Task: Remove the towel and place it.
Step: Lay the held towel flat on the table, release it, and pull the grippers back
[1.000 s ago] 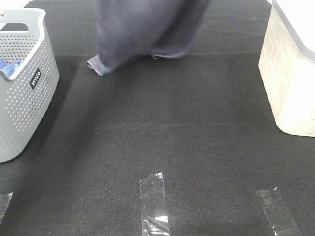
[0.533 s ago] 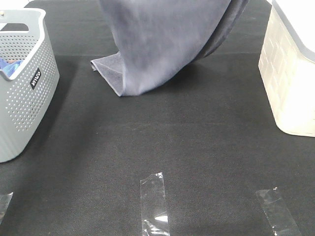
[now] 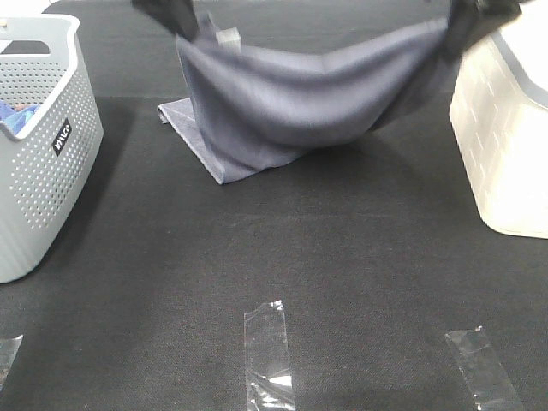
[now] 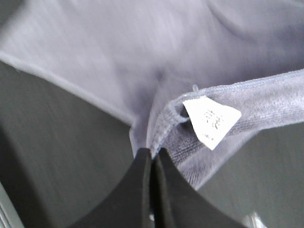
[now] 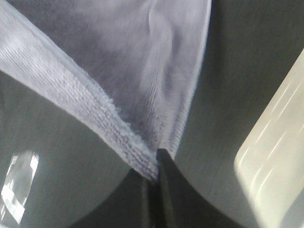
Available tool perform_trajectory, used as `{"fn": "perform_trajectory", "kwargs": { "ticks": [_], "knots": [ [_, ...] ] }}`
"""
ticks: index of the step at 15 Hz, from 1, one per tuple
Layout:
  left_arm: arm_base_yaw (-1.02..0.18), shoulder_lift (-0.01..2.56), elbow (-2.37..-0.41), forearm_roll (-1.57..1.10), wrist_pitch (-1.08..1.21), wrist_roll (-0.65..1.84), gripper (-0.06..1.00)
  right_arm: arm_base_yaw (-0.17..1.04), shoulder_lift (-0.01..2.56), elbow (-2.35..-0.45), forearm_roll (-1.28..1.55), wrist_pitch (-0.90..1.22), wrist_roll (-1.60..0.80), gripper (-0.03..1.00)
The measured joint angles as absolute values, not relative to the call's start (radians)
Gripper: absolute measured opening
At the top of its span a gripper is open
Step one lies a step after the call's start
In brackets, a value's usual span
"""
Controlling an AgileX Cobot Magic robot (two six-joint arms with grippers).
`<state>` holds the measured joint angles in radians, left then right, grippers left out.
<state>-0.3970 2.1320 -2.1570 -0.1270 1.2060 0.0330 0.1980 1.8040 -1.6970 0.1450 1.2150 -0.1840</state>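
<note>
Towel (image 3: 300, 116) hangs soft and saggy; we judge corners best, left pincer (image 4: 153, 156) and right pincer (image 5: 158, 156) clamped there.

left claw (image 4: 153, 154): clamped on towel (image 4: 142, 61) hem | white tag (image 4: 211, 121) beside | black mat (image 4: 61, 156) below

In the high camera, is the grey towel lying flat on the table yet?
No, the towel hangs sagging between the left end effector and right end effector, only its lower edge resting on the black mat.
</note>
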Motion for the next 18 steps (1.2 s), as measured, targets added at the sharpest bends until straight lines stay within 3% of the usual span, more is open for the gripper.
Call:
{"fn": "perform_trajectory", "kwargs": {
  "ticks": [8, 14, 18],
  "knots": [
    [-0.595, 1.754, -1.485, -0.047, 1.216, -0.075, 0.00, 0.198, 1.402, -1.170, 0.198, 1.214, -0.181, 0.00],
    [-0.733, 1.595, -1.283, -0.109, 1.216, -0.136, 0.00, 0.198, 1.206, -0.949, 0.202, 1.216, -0.162, 0.00],
    [-0.754, 1.533, -1.160, -0.170, 1.215, -0.164, 0.00, 0.198, 1.166, -0.855, 0.232, 1.217, -0.155, 0.00]
  ]
}}
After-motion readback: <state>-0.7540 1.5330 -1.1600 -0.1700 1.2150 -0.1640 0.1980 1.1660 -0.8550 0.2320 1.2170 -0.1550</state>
